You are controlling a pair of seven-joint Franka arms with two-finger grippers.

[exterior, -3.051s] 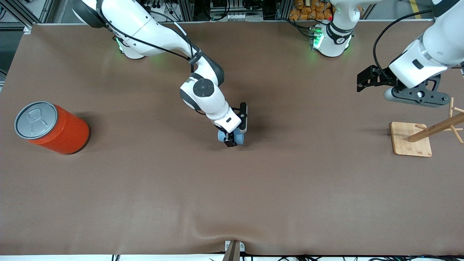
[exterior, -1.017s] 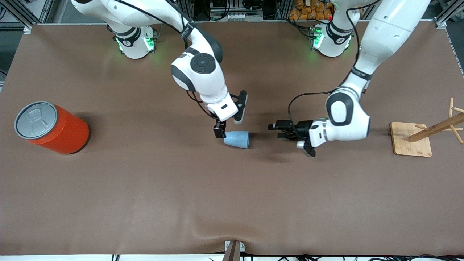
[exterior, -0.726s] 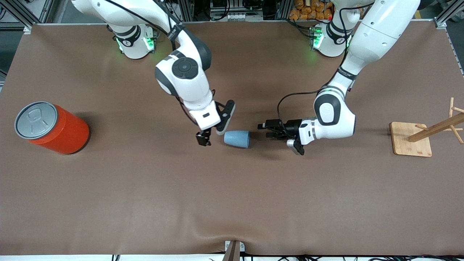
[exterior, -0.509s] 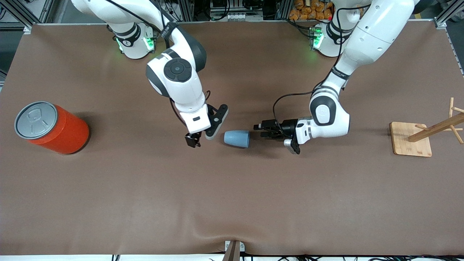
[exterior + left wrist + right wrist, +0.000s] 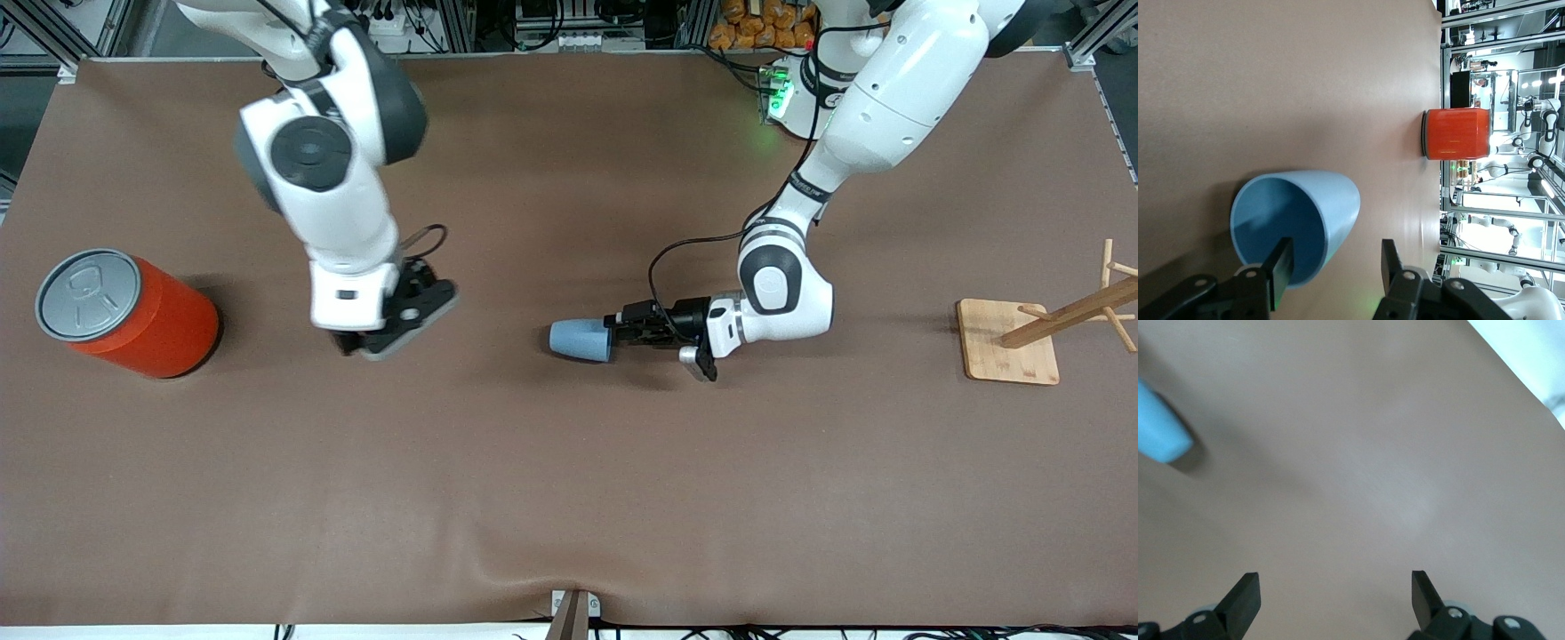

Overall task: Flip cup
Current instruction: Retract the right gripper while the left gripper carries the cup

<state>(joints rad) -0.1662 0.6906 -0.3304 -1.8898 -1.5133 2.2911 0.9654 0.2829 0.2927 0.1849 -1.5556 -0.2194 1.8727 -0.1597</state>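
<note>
The light-blue cup lies on its side in the middle of the table, its darker-blue mouth toward the left arm's end. My left gripper is low at that mouth and open. In the left wrist view the cup fills the lower part. My left gripper straddles the cup's rim, with one finger in front of the opening and the other outside the wall. My right gripper is open and empty, up over the table between the cup and the orange can. In the right wrist view my right gripper shows only bare table between its fingers, with the cup at the frame's edge.
A big orange can with a grey lid stands at the right arm's end and also shows in the left wrist view. A wooden peg rack on a square base stands at the left arm's end. Brown table covering lies all around.
My right gripper let go of the cup, which now lies on its side, and drew off toward the orange can. My left gripper came in low to the cup's mouth.
</note>
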